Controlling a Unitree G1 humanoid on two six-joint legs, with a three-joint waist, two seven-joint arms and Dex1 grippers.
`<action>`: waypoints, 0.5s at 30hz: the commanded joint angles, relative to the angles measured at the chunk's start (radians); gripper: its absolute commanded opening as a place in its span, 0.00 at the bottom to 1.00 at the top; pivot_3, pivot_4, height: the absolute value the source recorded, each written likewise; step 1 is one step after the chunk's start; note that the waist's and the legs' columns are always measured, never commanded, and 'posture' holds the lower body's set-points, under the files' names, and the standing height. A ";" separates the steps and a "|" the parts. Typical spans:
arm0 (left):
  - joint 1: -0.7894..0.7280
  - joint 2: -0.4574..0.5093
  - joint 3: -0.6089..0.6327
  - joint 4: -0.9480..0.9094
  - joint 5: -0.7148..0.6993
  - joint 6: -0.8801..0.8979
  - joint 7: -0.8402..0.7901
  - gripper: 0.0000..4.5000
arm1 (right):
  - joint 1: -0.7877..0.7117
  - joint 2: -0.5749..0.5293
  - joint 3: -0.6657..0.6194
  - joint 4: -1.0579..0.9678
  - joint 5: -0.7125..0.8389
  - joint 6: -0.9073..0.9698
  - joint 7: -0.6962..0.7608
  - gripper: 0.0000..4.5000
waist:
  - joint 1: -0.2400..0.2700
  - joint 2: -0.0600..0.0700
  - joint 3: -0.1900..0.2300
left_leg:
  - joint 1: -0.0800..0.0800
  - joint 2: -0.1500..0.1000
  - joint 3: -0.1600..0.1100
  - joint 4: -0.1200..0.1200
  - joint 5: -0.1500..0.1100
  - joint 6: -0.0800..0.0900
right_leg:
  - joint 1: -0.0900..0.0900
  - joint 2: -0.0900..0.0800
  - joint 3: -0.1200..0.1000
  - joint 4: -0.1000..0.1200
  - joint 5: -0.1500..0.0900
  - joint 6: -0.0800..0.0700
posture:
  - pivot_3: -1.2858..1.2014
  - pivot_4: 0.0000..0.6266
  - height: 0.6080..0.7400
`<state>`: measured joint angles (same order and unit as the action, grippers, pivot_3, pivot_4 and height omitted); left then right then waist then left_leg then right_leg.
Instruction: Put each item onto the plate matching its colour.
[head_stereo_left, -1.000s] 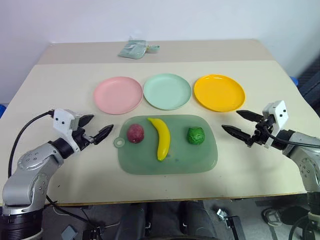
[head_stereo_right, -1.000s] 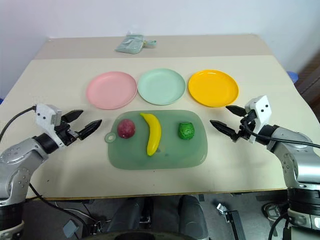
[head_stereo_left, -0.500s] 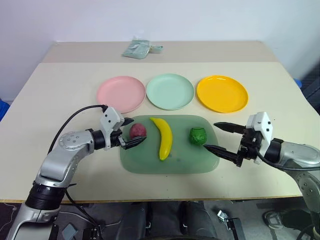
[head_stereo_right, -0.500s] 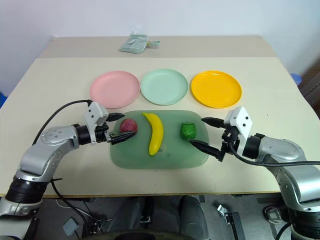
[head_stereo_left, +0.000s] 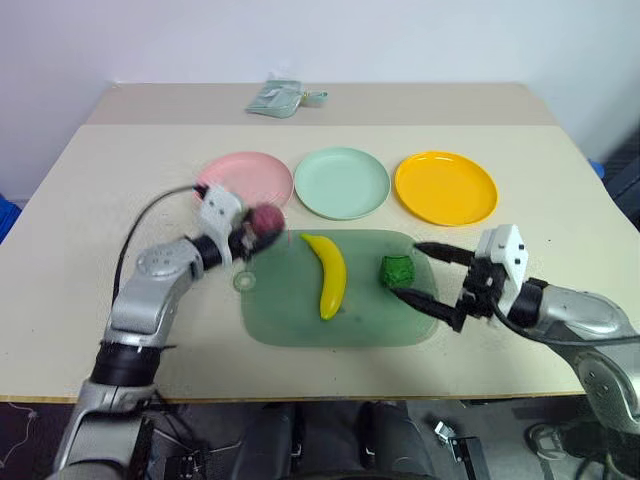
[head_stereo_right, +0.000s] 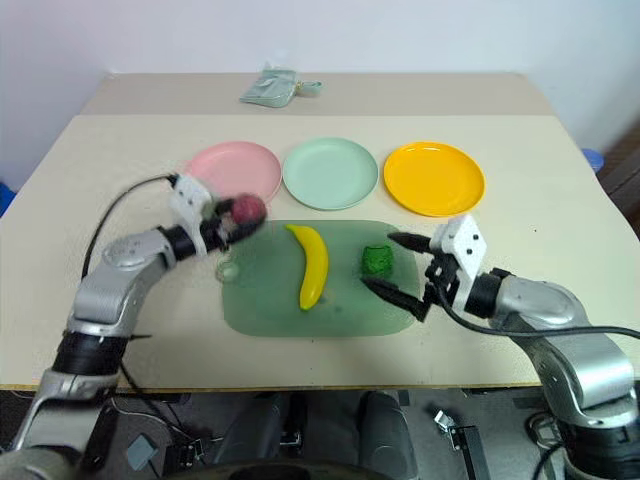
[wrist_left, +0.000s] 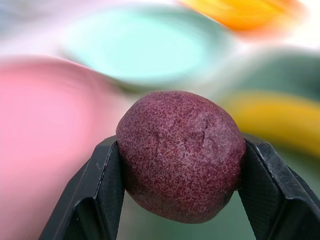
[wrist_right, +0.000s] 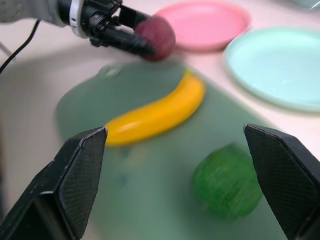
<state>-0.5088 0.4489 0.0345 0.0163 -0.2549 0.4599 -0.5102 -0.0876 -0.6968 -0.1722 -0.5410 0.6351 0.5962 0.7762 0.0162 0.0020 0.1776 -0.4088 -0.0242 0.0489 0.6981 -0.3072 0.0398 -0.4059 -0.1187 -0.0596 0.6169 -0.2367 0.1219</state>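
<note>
**Red fruit lifted, pink plate next**

Head views: the left gripper (head_stereo_left: 252, 226) is clamped on the dark red-purple fruit (head_stereo_left: 267, 218), carried clear of the green cutting board (head_stereo_left: 340, 310) and hanging just at the near rim of the pink plate (head_stereo_left: 250, 175). The banana (head_stereo_left: 327, 272) and the green vegetable ball (head_stereo_left: 396, 270) lie on the board, well apart from each other. The right gripper (head_stereo_right: 400, 268) stands wide open and empty, one finger on either side of the green ball (not touching it, as far as I can tell). The mint green plate (head_stereo_left: 345, 182) and yellow plate (head_stereo_left: 446, 187) are bare.

Left wrist view: both black fingers (wrist_left: 95, 195) press the fruit's flanks squarely, with pink plate blurred behind.

Right wrist view: the spread fingers (wrist_right: 80, 175) frame the green ball (wrist_right: 227, 182), with the banana beyond it.

Judgement: the first delivery is in hand. The next move calls for carrying the fruit a little further over the pink plate's middle, lowering, then releasing. The plates sit close together, so drifting toward the mint one is the risk; the table's left side offers open room.
</note>
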 joint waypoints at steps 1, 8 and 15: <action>-0.097 -0.057 0.077 0.119 0.058 0.044 0.220 0.56 | -0.054 0.037 0.030 0.013 -0.012 -0.035 -0.021 1.00 | -0.001 0.000 0.000 | 0.000 0.000 0.000 0.000 0.000 0.000 | 0.000 0.000 0.000 0.000 0.000 0.000 | 0.52 0.24 1.00; -0.240 -0.109 0.066 0.341 0.121 0.072 0.336 0.56 | -0.089 0.083 0.105 0.037 -0.057 -0.074 -0.027 1.00 | -0.001 -0.002 0.001 | -0.001 -0.001 0.001 0.000 -0.001 0.002 | 0.000 0.001 -0.001 0.000 0.000 0.001 | 0.52 0.24 1.00; -0.240 -0.112 0.119 0.304 0.080 0.021 0.320 0.99 | -0.067 0.084 0.105 0.026 -0.077 -0.086 -0.036 1.00 | -0.002 -0.002 0.001 | -0.001 -0.001 0.001 0.000 -0.001 0.001 | 0.000 0.001 -0.001 0.000 0.000 0.001 | 0.52 0.24 1.00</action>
<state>-0.7268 0.3304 0.1177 0.3791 -0.1571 0.5209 -0.1832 -0.1575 -0.6147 -0.0535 -0.4866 0.5604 0.5298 0.7430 0.0142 0.0003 0.1783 -0.4099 -0.0248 0.0494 0.6981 -0.3078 0.0409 -0.4060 -0.1181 -0.0608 0.6166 -0.2367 0.1231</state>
